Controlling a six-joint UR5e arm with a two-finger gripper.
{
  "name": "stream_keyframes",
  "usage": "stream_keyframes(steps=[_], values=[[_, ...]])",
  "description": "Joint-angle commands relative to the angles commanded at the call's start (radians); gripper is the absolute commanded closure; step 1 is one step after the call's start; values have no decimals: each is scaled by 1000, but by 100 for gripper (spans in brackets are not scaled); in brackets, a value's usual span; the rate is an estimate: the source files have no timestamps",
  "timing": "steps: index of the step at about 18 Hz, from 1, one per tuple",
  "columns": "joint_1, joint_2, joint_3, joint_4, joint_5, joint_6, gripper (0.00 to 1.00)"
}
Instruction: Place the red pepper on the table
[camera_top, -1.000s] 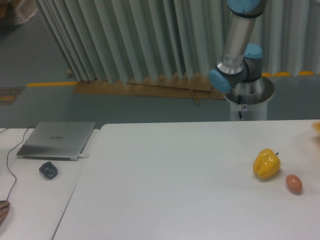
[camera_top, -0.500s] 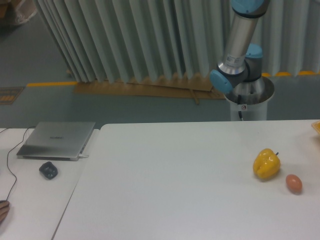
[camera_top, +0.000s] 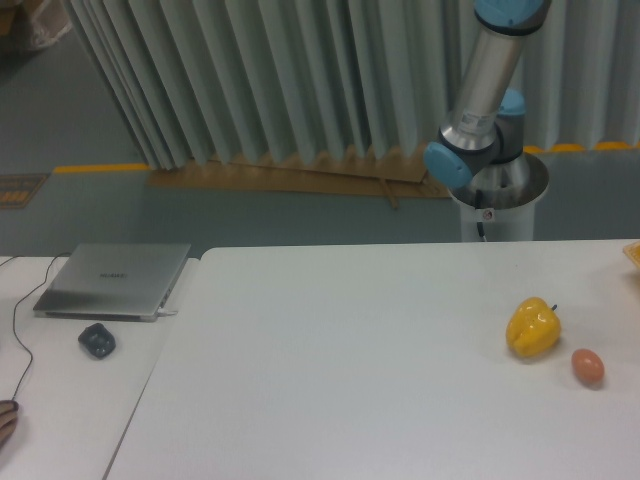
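Note:
The large white table (camera_top: 350, 360) fills the lower part of the view. The red pepper is out of view. My gripper is out of view too. Only the arm's lower links (camera_top: 480, 100) show, rising from the base behind the table's far right edge and leaving the frame at the top.
A yellow pepper (camera_top: 533, 328) and a small brown egg (camera_top: 588, 367) lie at the table's right side. An orange-yellow thing (camera_top: 633, 254) pokes in at the right edge. The adjoining white table on the left bears a closed laptop (camera_top: 113, 280), a dark mouse (camera_top: 97, 340) and a cable.
The arm's upper link has leaned further to the right at the top of the view. Nothing on the tables has moved.

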Motion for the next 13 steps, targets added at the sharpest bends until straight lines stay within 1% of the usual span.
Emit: stream_keyframes(steps=[3,4,6,9,10,11,12,13], values=[[5,-3,-3,2,3,-48,0],[9,-2,-8,0,3,-48,0],[26,8,-37,2,0,-45,0],[29,6,-54,2,3,-25,0],[31,6,-60,5,12,7,0],[26,6,-52,3,49,36,0],[20,9,-52,2,93,49,0],[17,12,-60,-2,110,52,0]])
